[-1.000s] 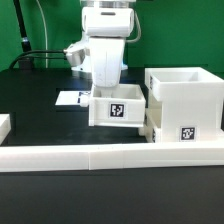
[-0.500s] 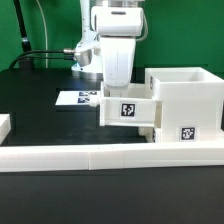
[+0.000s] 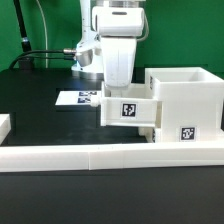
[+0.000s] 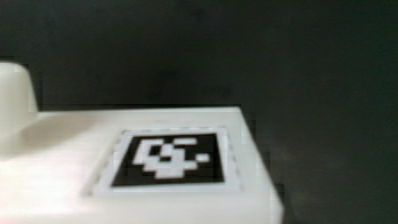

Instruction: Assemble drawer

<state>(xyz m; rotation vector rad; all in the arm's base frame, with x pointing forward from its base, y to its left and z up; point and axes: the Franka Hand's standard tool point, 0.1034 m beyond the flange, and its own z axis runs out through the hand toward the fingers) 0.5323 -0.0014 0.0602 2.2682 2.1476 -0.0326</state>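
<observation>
The large white cube-like housing (image 3: 190,98) stands at the exterior view's right, open on top, with a tag low on its front. A small white tray (image 3: 128,111) with a tag on its front sits against the housing's left side, its right end touching or entering it. My gripper (image 3: 122,88) comes down on the tray from above; the fingertips are hidden behind the tray's wall. The wrist view shows the tray's tagged white face (image 4: 169,160) close up, a rounded white part (image 4: 15,95) beside it, and no fingers.
The long low white border wall (image 3: 100,156) runs along the front. The marker board (image 3: 78,98) lies flat behind the tray. A small white part (image 3: 4,125) shows at the exterior view's left edge. Cables hang at the back left.
Between one second and half a second ago the arm and the tray moved together toward the exterior view's right, up to the housing. Since then they have crept slightly further right.
</observation>
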